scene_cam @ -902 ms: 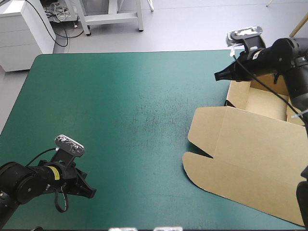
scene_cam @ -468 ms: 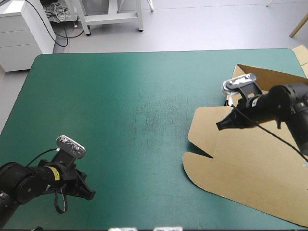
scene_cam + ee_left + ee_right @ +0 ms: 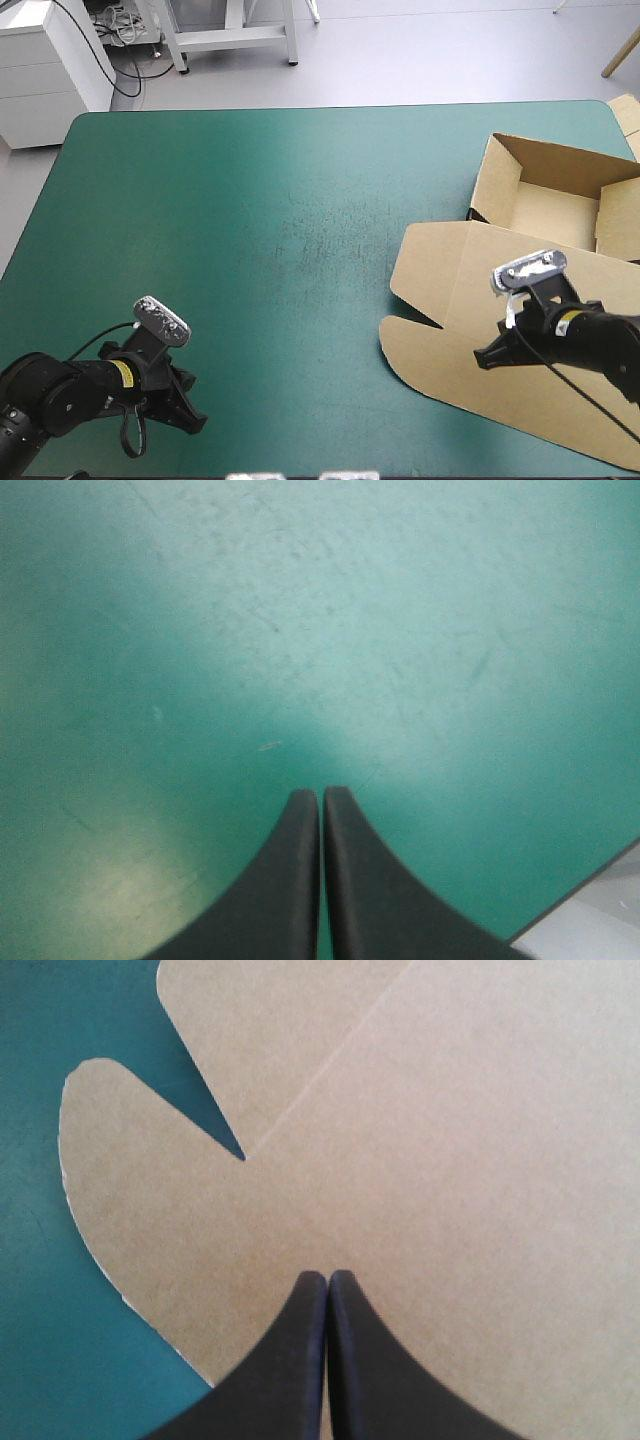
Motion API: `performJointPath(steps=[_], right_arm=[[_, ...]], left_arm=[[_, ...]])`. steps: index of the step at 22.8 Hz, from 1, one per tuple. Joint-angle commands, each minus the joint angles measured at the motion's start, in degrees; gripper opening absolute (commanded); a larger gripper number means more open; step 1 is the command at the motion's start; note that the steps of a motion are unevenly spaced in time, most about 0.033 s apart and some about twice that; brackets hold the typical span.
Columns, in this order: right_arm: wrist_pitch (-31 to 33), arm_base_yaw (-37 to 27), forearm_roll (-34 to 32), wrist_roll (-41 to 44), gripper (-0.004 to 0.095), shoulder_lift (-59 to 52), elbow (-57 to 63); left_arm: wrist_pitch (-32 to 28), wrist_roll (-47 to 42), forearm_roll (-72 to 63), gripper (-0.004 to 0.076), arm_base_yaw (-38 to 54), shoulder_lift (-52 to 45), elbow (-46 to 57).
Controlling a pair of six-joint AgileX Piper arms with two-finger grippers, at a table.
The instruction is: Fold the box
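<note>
The brown box [image 3: 520,190] lies at the table's right side as an open tray with raised walls, its lid [image 3: 470,300] flat on the cover toward the front. My right gripper [image 3: 482,359] is shut and hovers over the flat lid, just right of the notch between the lid's two rounded flaps [image 3: 150,1160]; nothing sits between its black fingers [image 3: 325,1290]. My left gripper [image 3: 197,424] is shut over bare teal-green cover near the table's front left corner, far from the box; in its own view the fingertips [image 3: 321,798] meet above bare cover.
The table's front edge [image 3: 590,900] shows just beside the left gripper. A wide stretch of teal-green cover [image 3: 260,220] lies between the two arms. Another piece of brown board [image 3: 630,110] shows past the table's far right corner.
My right arm has swung from above the tray's far wall down toward the front, and now hangs over the flat lid. The left arm edged slightly right.
</note>
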Motion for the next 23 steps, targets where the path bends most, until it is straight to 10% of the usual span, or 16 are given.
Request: performJointPath(steps=[1,23], right_arm=[[-3.7,0.1,0.4,-0.5,-0.002,-5.5,4.0],[-4.9,0.1,-0.1,0.7,-0.002,-30.5,20.6]], left_arm=[[-3.2,2.3,-3.6,-0.0008,0.0,-1.5,0.9],[-13.5,2.4,-5.9,-0.0008,0.0,-9.5,9.5]])
